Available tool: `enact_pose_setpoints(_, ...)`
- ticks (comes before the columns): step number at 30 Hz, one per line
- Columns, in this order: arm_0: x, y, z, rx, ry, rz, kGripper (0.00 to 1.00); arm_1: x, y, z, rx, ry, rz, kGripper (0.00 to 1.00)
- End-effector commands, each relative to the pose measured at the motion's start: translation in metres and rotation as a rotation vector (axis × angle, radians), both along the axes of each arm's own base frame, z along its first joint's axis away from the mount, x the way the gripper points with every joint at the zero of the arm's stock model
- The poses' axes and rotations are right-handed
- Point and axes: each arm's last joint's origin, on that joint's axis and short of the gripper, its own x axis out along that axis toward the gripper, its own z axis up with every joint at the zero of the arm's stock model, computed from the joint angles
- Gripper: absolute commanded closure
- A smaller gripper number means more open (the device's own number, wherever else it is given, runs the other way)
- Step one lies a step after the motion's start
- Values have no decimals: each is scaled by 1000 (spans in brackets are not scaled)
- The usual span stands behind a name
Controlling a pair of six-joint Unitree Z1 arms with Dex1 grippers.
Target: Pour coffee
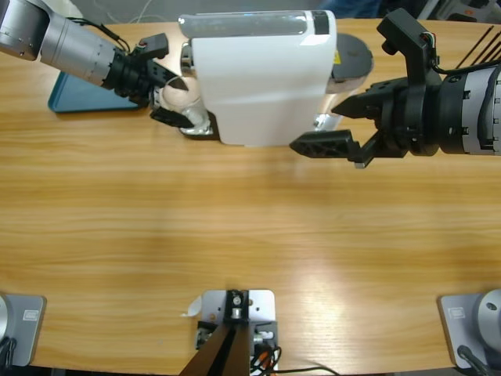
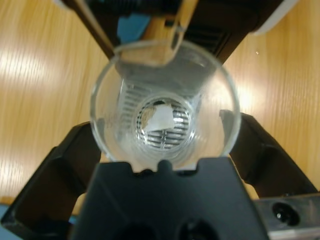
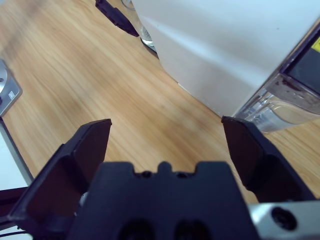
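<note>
The left end effector (image 2: 162, 145) holds a clear glass (image 2: 162, 100) between its jaws, upright on the coffee machine's (image 1: 258, 74) drip grille under the spout; no coffee is clearly visible in it, only a pale patch at the bottom. The right end effector (image 1: 333, 125) hangs wide open and empty beside the machine's far side, above the surface (image 1: 250, 227). A blue pad (image 1: 70, 98) lies under the left arm.

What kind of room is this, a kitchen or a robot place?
Probably a robot test bench set up like a coffee corner, not a real kitchen. Two robot arms work at a long wooden table, a white coffee machine stands on it, and the left pincer holds a clear glass at the machine.
</note>
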Motion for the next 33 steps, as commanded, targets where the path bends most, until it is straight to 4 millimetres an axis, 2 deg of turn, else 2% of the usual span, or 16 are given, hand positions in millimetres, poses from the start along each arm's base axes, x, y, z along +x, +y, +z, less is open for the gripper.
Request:
enact_pose_setpoints(1, -1, 22, -6, 67, 17, 96, 4, 6, 3, -2, -1, 7, 10, 23)
enact_pose_setpoints(4, -2, 30, -1, 63, 9, 117, 4, 5, 3, -1, 2, 2, 9, 23)
enact_pose_setpoints(7, -15, 43, 8, 68, 4, 154, 4, 8, 5, 6, 4, -9, 2, 23)
enact_pose_setpoints(10, -40, 65, 19, 64, 13, 218, 4, 14, 9, 21, -17, -20, -24, 53)
enact_pose_setpoints(13, -72, 80, 35, 57, -5, 266, 4, 19, 11, 49, -39, -29, -49, 160)
enact_pose_setpoints(14, -81, 81, 42, 47, -6, 293, 4, 19, 9, 59, -58, -30, -66, 239)
enact_pose_setpoints(16, -100, 81, 57, 32, 11, 375, 4, 24, 4, 76, -68, -34, -92, 336)
enact_pose_setpoints(17, -110, 80, 64, 35, 29, 435, 2, 27, 2, 81, -73, -34, -97, 451)
enact_pose_setpoints(18, -121, 80, 70, 37, 54, 493, 0, 32, 0, 86, -68, -40, -101, 738)
enact_pose_setpoints(19, -132, 80, 76, 31, 81, 556, 0, 36, -1, 94, -61, -57, -119, 975)
enact_pose_setpoints(23, -179, 80, 95, -47, 167, 786, 0, 52, -5, 132, -85, -69, -187, 1000)
enact_pose_setpoints(28, -217, 101, 83, -77, 200, 936, 8, 75, 12, 173, -142, 3, -206, 1000)
enact_pose_setpoints(31, -234, 113, 81, -99, 171, 1019, 27, 99, 29, 181, -124, 40, -196, 1000)
enact_pose_setpoints(33, -236, 114, 83, -112, 178, 1034, 27, 116, 37, 175, -107, 91, -185, 1000)
